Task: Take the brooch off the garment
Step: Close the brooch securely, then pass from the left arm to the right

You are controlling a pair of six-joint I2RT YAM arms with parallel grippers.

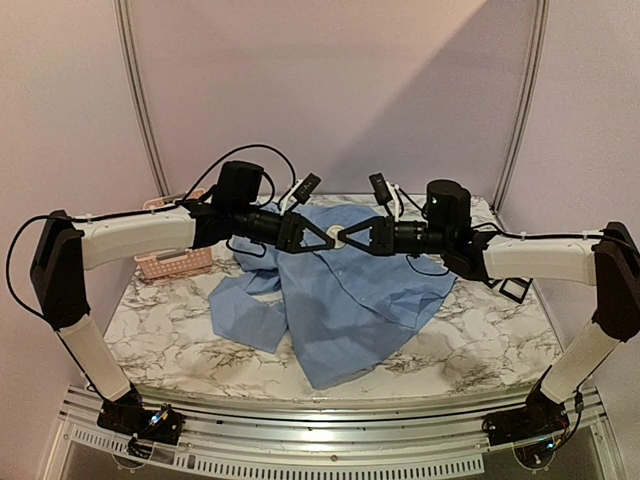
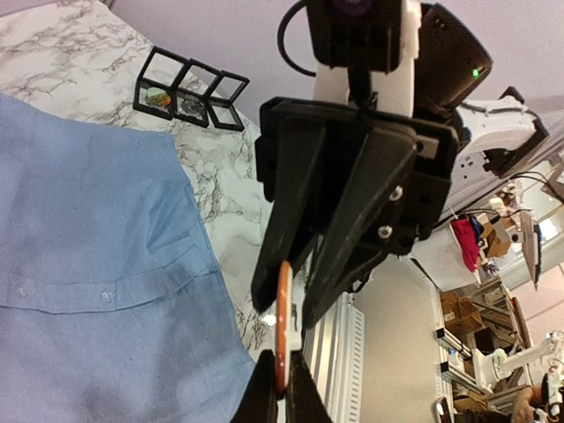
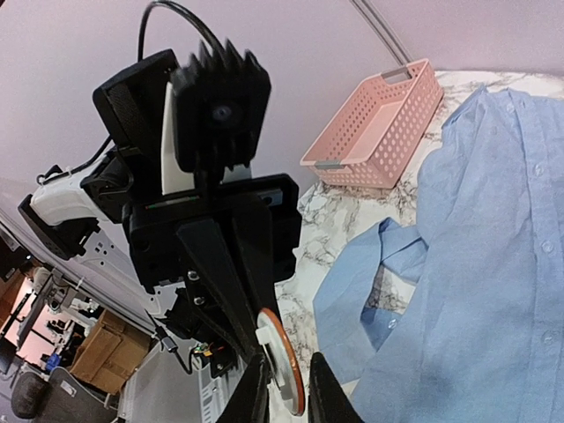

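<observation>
Clamped on the rim of the brooch, the left gripper holds the round orange-and-white disc edge-on in mid-air. Opposite it, the right gripper has its fingers on either side of the same disc; whether they pinch it or have let go I cannot tell. Below, the brooch hangs above the blue shirt and touches no cloth that I can see, so the pin seems to be out already. To do this step well, the left should hold its pinch firm while the right parts fully and backs straight away, without twisting the disc or dipping toward the cloth. Farther off on the marble table, a pink basket shows nothing inside. At the other side, three small black-framed cases stand in a row, at least two of them holding a small item.
</observation>
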